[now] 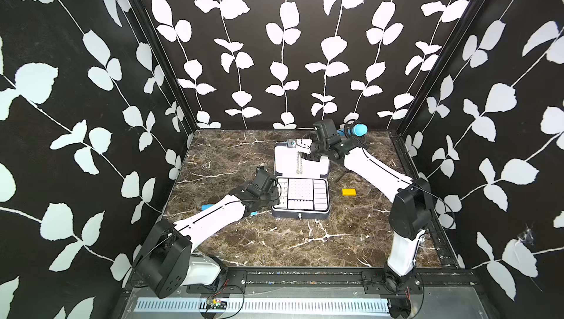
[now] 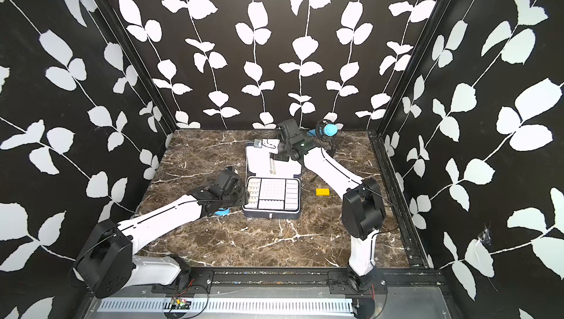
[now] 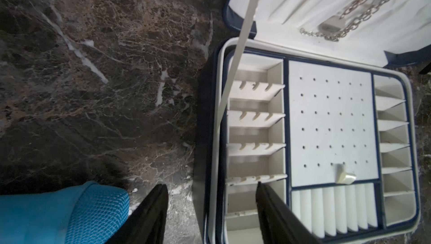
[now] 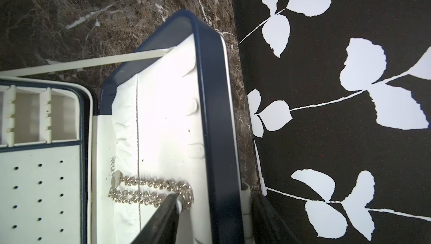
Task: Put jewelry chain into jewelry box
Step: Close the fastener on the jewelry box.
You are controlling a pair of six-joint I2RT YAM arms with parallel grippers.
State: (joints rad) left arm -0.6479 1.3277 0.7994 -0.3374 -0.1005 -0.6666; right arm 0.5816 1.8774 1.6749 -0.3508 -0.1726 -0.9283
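The navy jewelry box [image 1: 300, 214] [image 2: 271, 214] lies open mid-table, its white-lined lid [image 4: 217, 126] raised behind the compartmented tray [image 3: 331, 123]. The silvery jewelry chain [image 1: 298, 161] [image 2: 272, 165] [image 3: 363, 14] [image 4: 151, 189] hangs doubled against the lid's lining. My right gripper [image 1: 305, 152] [image 4: 214, 195] is open astride the lid's top rim, its inner finger touching the chain's loop and its outer finger behind the lid. My left gripper [image 1: 276, 194] [image 3: 211, 184] is open astride the box's left wall, with one finger over the table and one above a tray compartment.
A small yellow block [image 1: 349, 192] lies right of the box. A blue mesh-topped object [image 3: 70, 212] sits under my left wrist. Another blue-headed item [image 1: 358, 129] stands at the back wall. A white ribbon [image 3: 233, 67] links lid and base on the left.
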